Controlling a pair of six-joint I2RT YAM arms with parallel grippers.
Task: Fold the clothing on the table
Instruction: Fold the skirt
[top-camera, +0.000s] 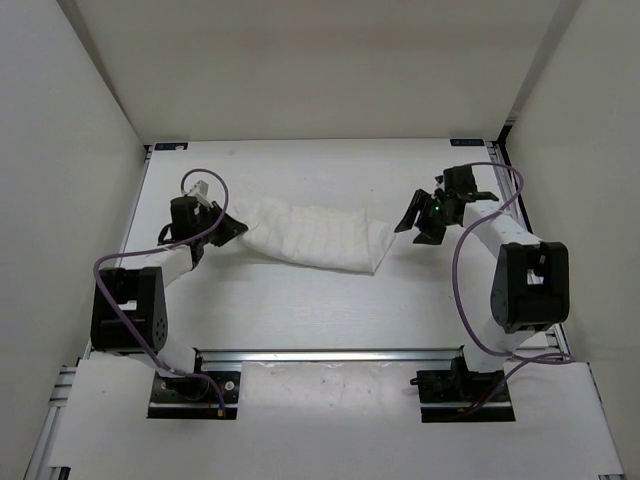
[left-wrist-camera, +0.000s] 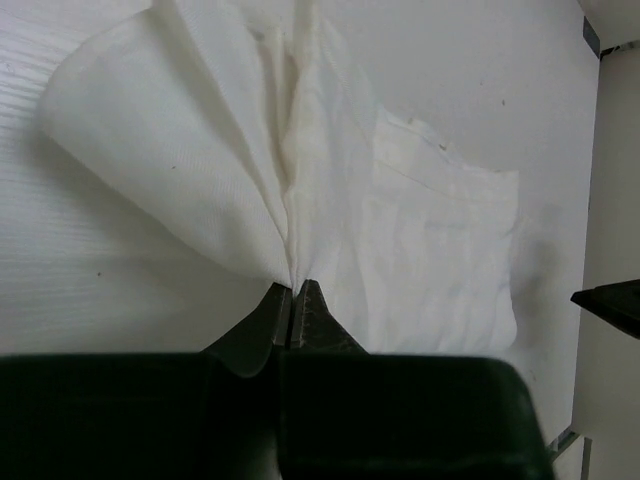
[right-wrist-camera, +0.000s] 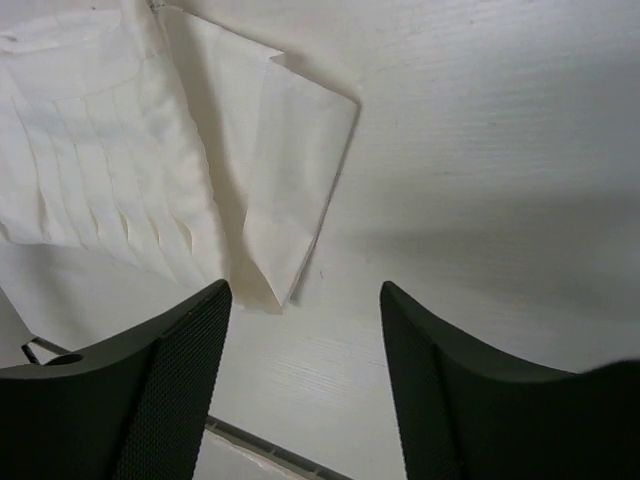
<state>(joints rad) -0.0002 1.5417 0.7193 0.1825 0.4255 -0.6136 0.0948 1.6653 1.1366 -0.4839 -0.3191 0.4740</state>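
clothing (top-camera: 315, 238): thin white pleated fabric, is lying as a long rumpled band across the middle of the table (top-camera: 300, 315), nearer its far edge | left end is gathering into a tight bunch | right end is lying flat, corner folded over

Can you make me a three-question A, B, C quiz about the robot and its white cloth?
1. Where is the thin white pleated fabric garment? A on the flat white table; B on the floor; C hanging on a wall.
2. What colour are the looping cables? A purple; B yellow; C green.
3. The left gripper is: A wide open; B shut on the garment; C hidden.
Answers: A, it lies mid-table; A, purple loops show; B, it pinches bunched fabric.
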